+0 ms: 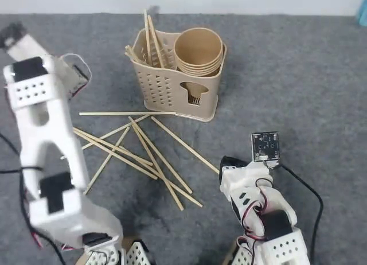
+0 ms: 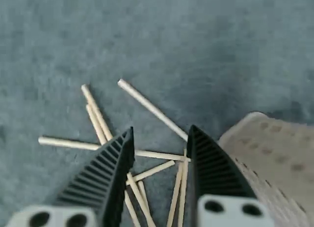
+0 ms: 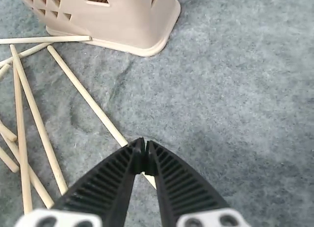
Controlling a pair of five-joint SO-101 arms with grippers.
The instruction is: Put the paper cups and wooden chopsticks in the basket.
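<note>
Open grey carpet (image 1: 298, 81) lies right of the basket (image 1: 166, 87). Paper cups (image 1: 198, 50) are stacked inside, upright chopsticks (image 1: 149, 38) beside them. Loose chopsticks (image 1: 150, 156) are fanned in front of the basket. Left pincer (image 2: 160, 130) gapes above the scatter, basket wall just beside. Right pincer (image 3: 144, 142) is closed, tips over one stray chopstick (image 3: 83, 87) at its near end; cannot tell whether it is pinched.

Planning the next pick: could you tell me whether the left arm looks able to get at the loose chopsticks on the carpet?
Probably yes: the left gripper is open, aimed at the loose chopsticks, with nothing between them; the basket stands aside.
</note>
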